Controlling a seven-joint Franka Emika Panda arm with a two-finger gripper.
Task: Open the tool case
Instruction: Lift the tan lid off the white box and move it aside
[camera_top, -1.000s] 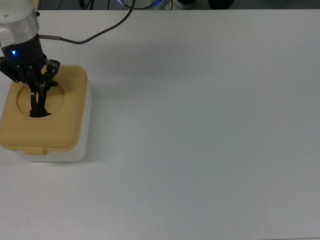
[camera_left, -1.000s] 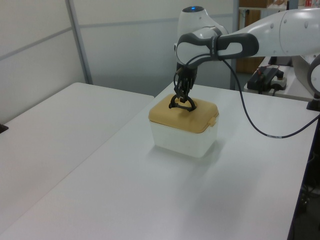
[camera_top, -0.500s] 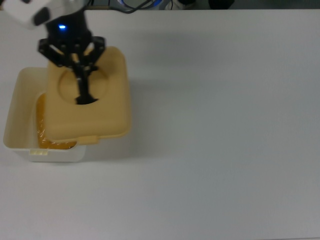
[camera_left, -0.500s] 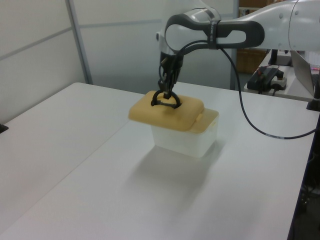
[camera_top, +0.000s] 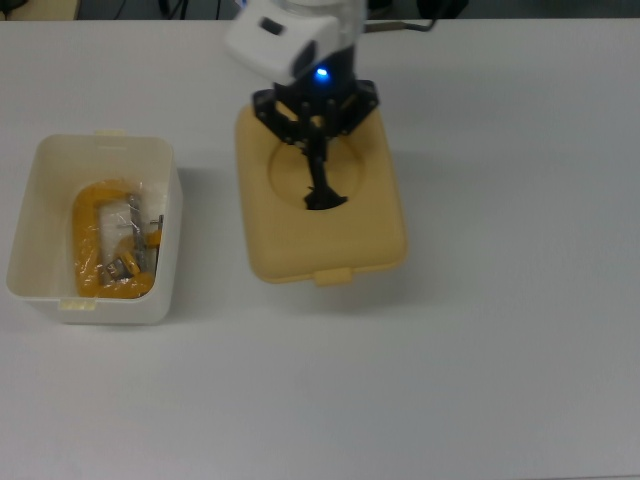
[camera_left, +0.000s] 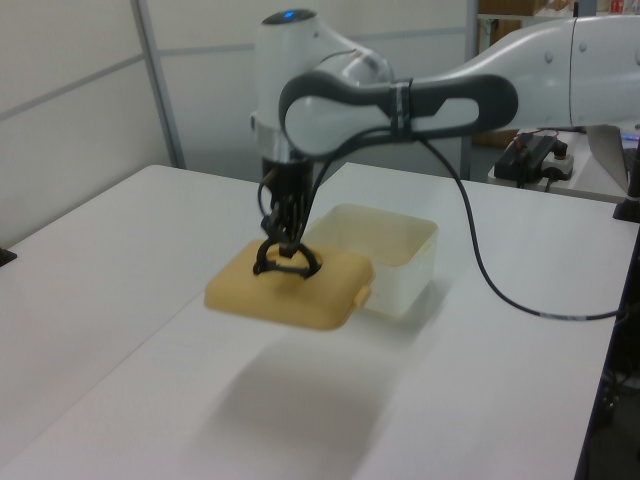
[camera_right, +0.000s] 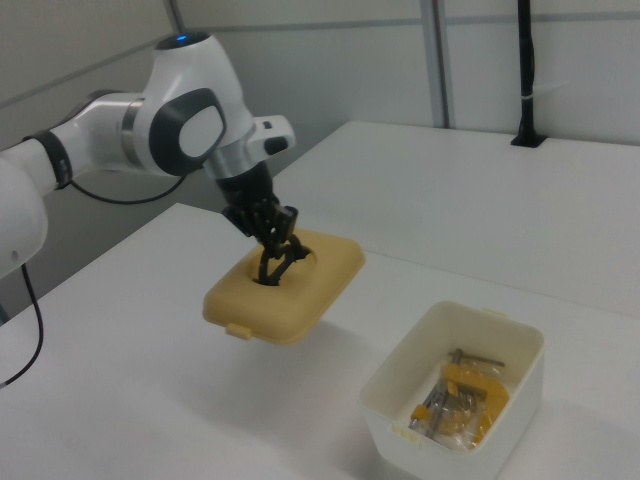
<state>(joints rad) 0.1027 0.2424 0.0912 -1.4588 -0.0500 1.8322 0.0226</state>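
The tool case stands open. Its white box (camera_top: 112, 309) sits at the top view's left with a yellow clamp and metal bits (camera_top: 108, 248) inside. The tan-yellow lid (camera_top: 325, 238) is off the box and hangs level above the table, to the box's right in the top view. My gripper (camera_top: 319, 178) reaches down into the lid's round recess and is shut on the black handle (camera_top: 323, 198). In the left view the lid (camera_left: 290, 296) hangs in front of the box (camera_left: 403, 287), with the gripper (camera_left: 282, 246) above it. The right view shows the lid (camera_right: 290, 292), gripper (camera_right: 271, 256) and box (camera_right: 505, 405).
A white table (camera_top: 520, 330) carries everything. A black cable (camera_left: 480, 270) trails from the arm over the table in the left view. A second white table (camera_left: 90, 260) stands at the left view's left. The lid's shadow (camera_left: 300, 405) falls on the table beneath it.
The lid came off the box and travelled with my gripper toward the top view's right. The box stayed put and its contents now show.
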